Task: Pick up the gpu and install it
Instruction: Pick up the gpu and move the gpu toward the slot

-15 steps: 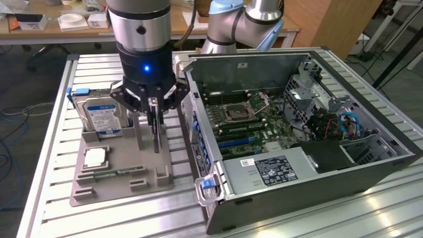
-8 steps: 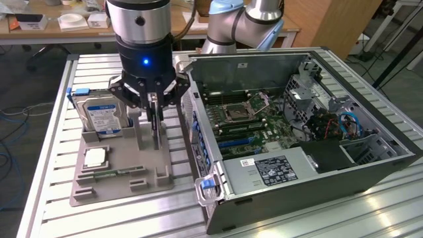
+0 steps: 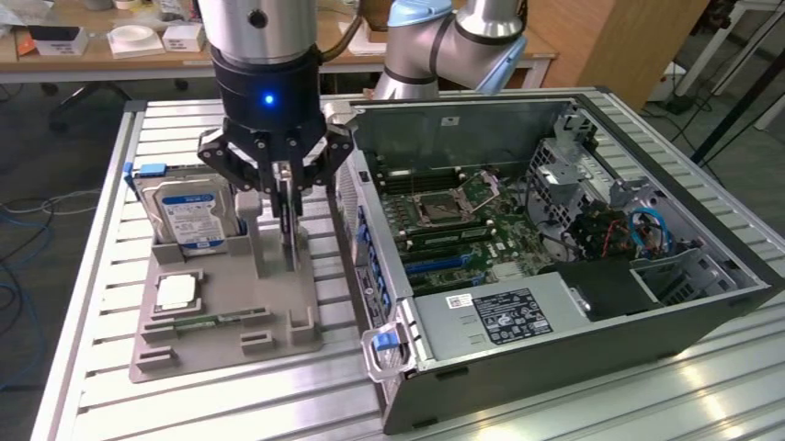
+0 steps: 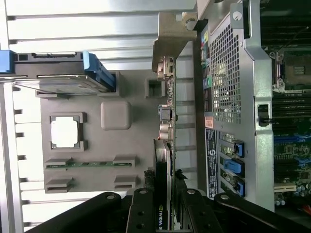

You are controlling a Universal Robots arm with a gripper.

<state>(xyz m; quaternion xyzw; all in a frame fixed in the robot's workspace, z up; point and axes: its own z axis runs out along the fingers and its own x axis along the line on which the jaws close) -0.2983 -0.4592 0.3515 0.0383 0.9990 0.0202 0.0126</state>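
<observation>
The gpu [image 3: 290, 241] is a thin dark card held on edge above the grey holder tray [image 3: 221, 354], next to the open computer case [image 3: 687, 317]. My gripper [image 3: 290, 209] hangs straight down over it, its two black fingers pressed against the card's flat sides. In the wrist view the gpu [image 4: 164, 145] runs edge-on away from the gripper [image 4: 164, 213], with its silvery end bracket [image 4: 167, 43] at the far end. The card's lower edge is clear of the tray.
A silver hard drive [image 3: 187, 216] with a blue-white label stands in the tray on the exterior view's left. A pale square chip [image 3: 178, 291] and a narrow green memory stick [image 3: 215, 322] lie nearer the front. The motherboard [image 3: 466, 230] lies exposed inside the case, whose wall is close beside the card.
</observation>
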